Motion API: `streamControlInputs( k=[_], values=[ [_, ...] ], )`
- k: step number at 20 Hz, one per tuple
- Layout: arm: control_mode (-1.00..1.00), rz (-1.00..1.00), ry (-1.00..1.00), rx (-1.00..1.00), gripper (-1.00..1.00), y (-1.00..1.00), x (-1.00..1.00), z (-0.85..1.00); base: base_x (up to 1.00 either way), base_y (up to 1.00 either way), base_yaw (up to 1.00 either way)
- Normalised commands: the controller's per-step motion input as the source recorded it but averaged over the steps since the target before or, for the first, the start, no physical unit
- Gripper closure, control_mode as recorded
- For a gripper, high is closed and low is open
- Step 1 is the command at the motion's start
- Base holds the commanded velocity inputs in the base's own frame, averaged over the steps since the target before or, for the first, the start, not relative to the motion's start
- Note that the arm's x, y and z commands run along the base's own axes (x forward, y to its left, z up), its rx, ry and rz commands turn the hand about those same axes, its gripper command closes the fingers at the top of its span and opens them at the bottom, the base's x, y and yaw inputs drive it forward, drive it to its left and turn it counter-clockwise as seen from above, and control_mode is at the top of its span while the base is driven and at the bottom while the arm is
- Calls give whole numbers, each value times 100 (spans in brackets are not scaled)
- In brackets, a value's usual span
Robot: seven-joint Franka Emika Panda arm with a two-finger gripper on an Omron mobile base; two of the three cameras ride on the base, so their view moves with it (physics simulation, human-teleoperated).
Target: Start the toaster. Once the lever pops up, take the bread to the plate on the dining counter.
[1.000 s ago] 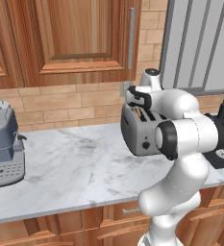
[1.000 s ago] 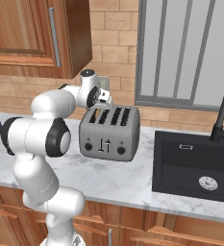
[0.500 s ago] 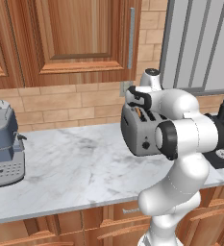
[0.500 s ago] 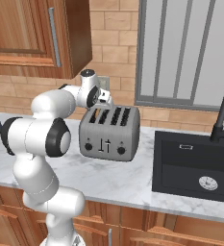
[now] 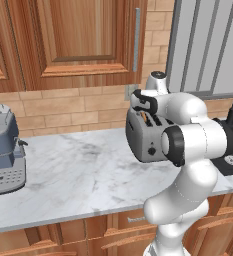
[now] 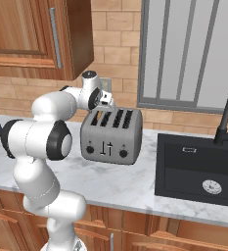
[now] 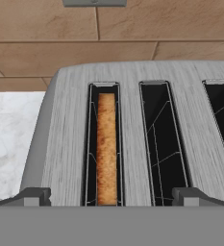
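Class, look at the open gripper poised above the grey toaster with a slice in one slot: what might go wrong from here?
1. The light-brown bread slice sits deep in a narrow slot of the boxy grey metal toaster; the open two-finger gripper straddles it widely, so a fingertip could strike the slot edge.
2. Only the thin crust edge shows, so a pinch may slip.

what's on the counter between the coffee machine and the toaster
Nothing: in the left base view, bare marble counter runs from the coffee machine to the toaster.

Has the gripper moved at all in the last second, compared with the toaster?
No. The gripper hovers open above the left end of the toaster, exactly where it was against the slots.
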Motion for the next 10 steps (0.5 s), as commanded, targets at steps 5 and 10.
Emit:
streamControlInputs(
  k=[5, 10],
  values=[
    [-100, 0, 0, 0, -100, 0, 0, 0, 0, 0, 0],
    [-100, 0, 0, 0, -100, 0, 0, 0, 0, 0, 0]
  ],
)
